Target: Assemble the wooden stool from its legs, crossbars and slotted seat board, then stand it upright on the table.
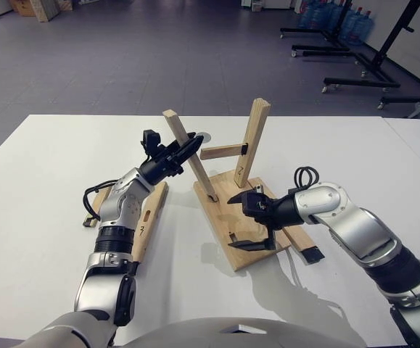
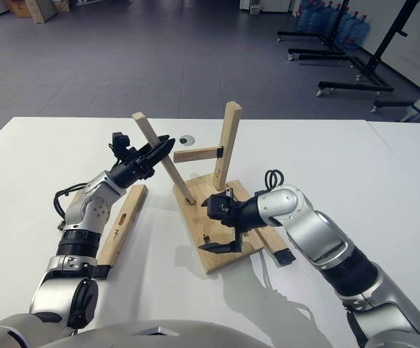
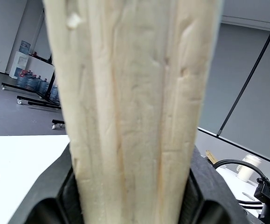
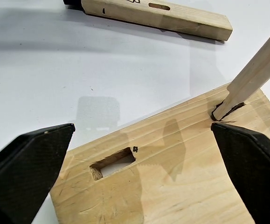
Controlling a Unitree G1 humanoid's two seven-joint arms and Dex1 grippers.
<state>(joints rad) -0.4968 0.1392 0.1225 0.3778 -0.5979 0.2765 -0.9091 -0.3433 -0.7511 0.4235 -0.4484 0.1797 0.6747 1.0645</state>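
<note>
Two legs stand in the seat board (image 1: pixel 220 210) on the desk (image 1: pixel 43 181). The left hand (image 1: pixel 188 151) is clamped on the tilted leg (image 1: pixel 203 178), left of the upright leg (image 1: pixel 254 134). The right hand (image 1: pixel 236 222), spread wide and holding nothing, hovers over the board's near part.

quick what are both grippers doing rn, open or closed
left gripper: shut on the tilted leg, whose lower end sits in a seat board slot.
right gripper: open above the seat board, holding nothing.
</note>
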